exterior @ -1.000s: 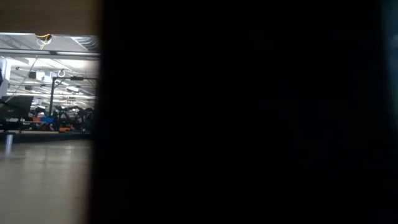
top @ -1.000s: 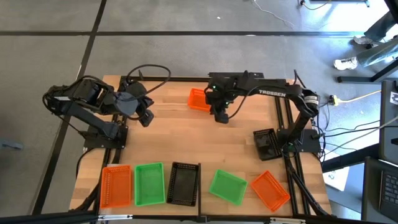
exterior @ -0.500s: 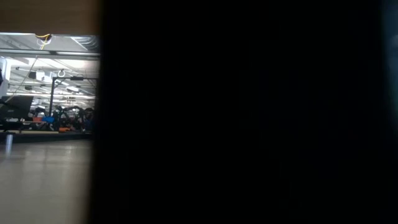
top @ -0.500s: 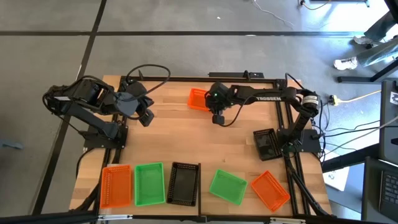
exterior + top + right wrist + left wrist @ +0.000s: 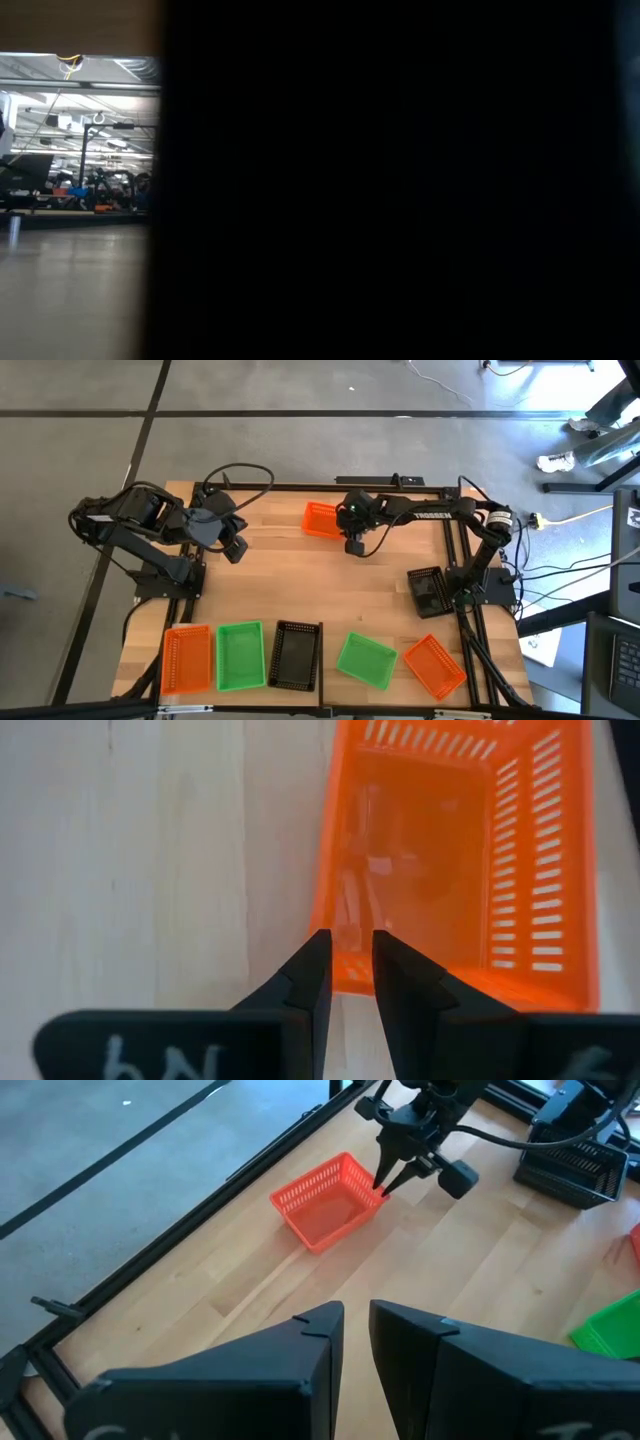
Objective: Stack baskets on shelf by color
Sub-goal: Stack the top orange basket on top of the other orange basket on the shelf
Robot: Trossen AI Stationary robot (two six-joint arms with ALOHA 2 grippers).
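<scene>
Fingers (image 5: 312, 982) of the right gripper (image 5: 352, 541), nearly closed, straddle the near wall of the orange perforated plastic basket (image 5: 320, 520) at upper centre of the table (image 5: 300, 585); they should pinch squarely before lifting. Left gripper (image 5: 235, 549) waits, narrowly parted.

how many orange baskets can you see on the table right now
3. One orange basket lies at the table's far edge by the right gripper. Another sits at the near left corner, and a third near the right corner. None looks hidden.
</scene>
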